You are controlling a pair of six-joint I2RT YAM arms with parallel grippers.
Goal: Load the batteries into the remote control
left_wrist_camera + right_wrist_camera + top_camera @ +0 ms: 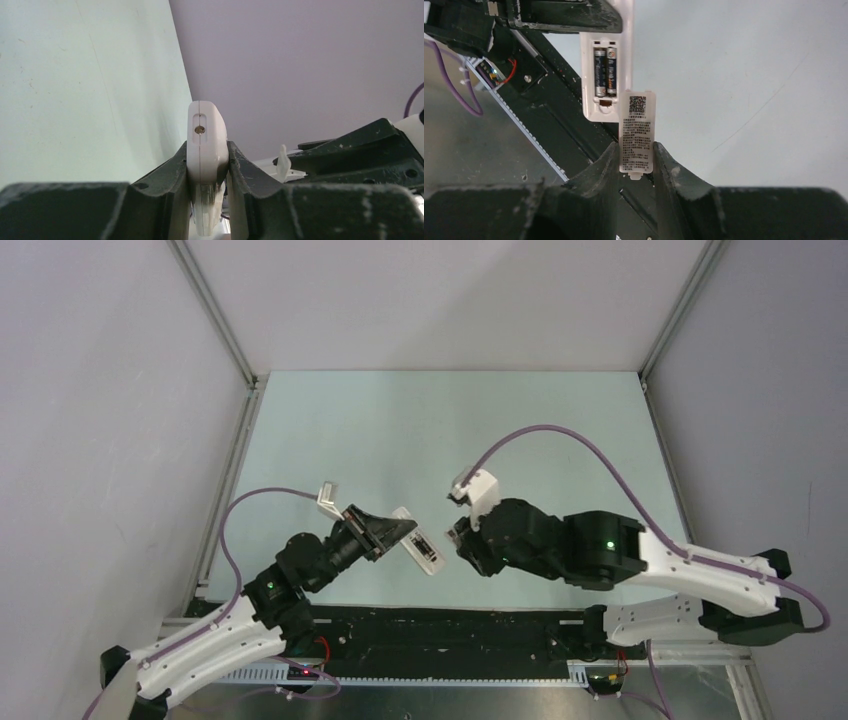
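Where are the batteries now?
Right wrist view: the batteries lie side by side in the open remote control, just above the labelled cover in the right gripper.

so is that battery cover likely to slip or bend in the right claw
Probably stiff: the battery cover looks flat though the right claw pinches only its lower end. Likely light: a small plastic plate. Its smooth edges could slip.

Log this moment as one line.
left gripper: shut on remote | batteries: two seated in remote | right gripper: shut on cover, not yet fitted
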